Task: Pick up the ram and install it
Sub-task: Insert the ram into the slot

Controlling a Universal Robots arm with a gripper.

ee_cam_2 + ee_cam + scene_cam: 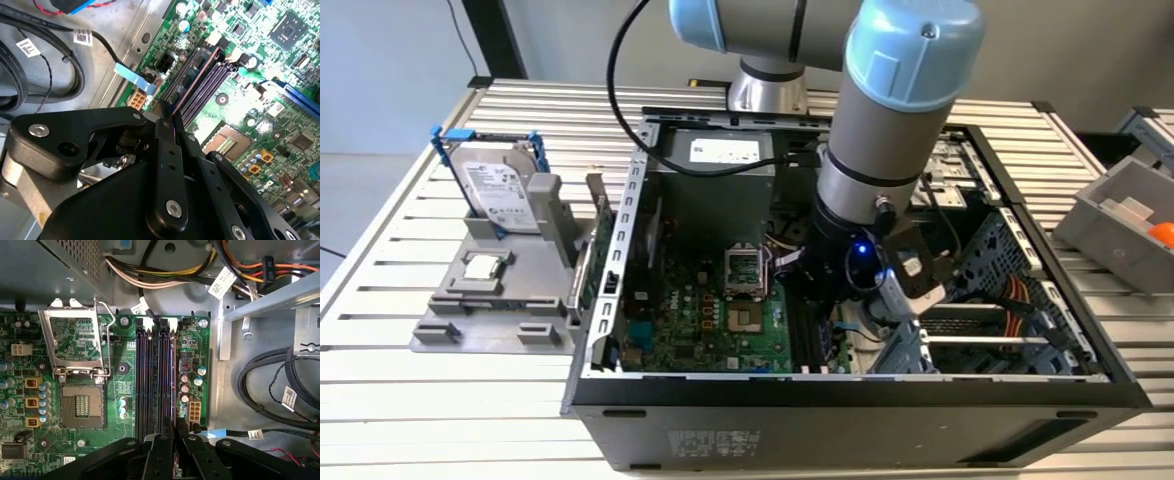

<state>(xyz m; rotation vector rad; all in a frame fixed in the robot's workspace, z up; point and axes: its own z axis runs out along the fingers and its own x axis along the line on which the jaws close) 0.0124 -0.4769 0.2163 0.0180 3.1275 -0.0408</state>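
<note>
Ram (192, 82) stands edge-on, clamped between the gripper's (166, 114) closed fingers, held thin-side down so it lines up with a memory slot (162, 380) on the motherboard (120, 390) inside the open computer case (854, 395); seating looks underway.

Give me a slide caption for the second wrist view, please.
Gripper shut on the ram, held edge-on over the slots of the green board.

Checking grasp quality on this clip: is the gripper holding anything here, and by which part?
Yes. The gripper is shut on the ram, pinching the middle of the thin stick edge-on; the rest reaches out over the memory slots.
</note>
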